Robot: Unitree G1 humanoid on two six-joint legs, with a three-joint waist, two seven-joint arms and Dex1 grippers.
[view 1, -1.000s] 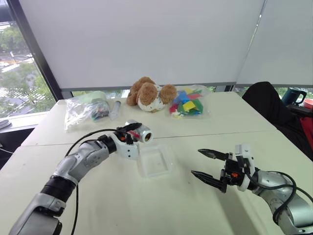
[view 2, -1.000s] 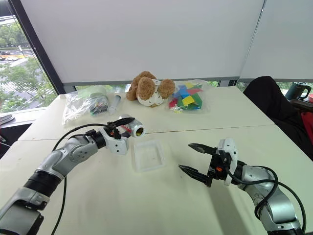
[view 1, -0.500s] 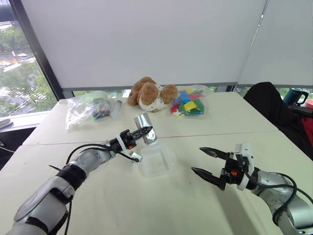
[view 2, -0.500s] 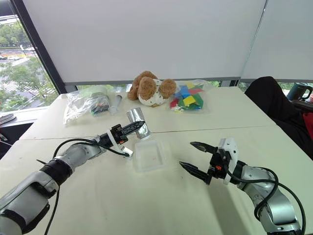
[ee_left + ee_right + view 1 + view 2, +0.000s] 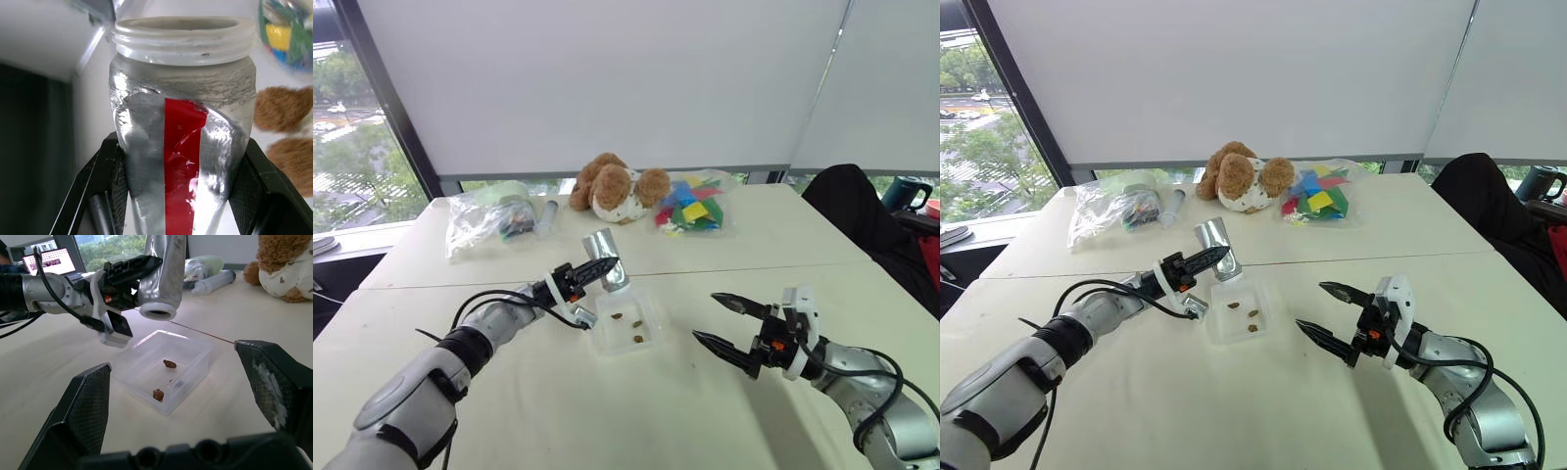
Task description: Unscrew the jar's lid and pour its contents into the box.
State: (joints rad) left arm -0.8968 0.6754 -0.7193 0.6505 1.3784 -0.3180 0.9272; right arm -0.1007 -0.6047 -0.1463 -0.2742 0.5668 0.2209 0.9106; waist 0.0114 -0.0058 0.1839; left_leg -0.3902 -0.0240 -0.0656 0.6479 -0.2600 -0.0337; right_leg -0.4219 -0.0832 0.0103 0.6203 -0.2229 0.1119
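directly under left gripper (image 5: 592, 273): box (image 5: 647, 315) | jar (image 5: 604, 257) clamped, mouth down, axis near vertical | pellets (image 5: 617, 317) inside | right gripper (image 5: 722, 322) wide, empty, beside box

Left arm stretched forward and inward across the near left, wrist rolled over, left gripper (image 5: 598, 267) angled up and to the right with both black fingers (image 5: 110, 169) clamped on the jar (image 5: 605, 257), which is tipped mouth-down. Right arm bent in from the near right, wrist level, right gripper (image 5: 717, 320) pointing left with its two black fingers (image 5: 88, 404) spread wide apart and holding nothing.
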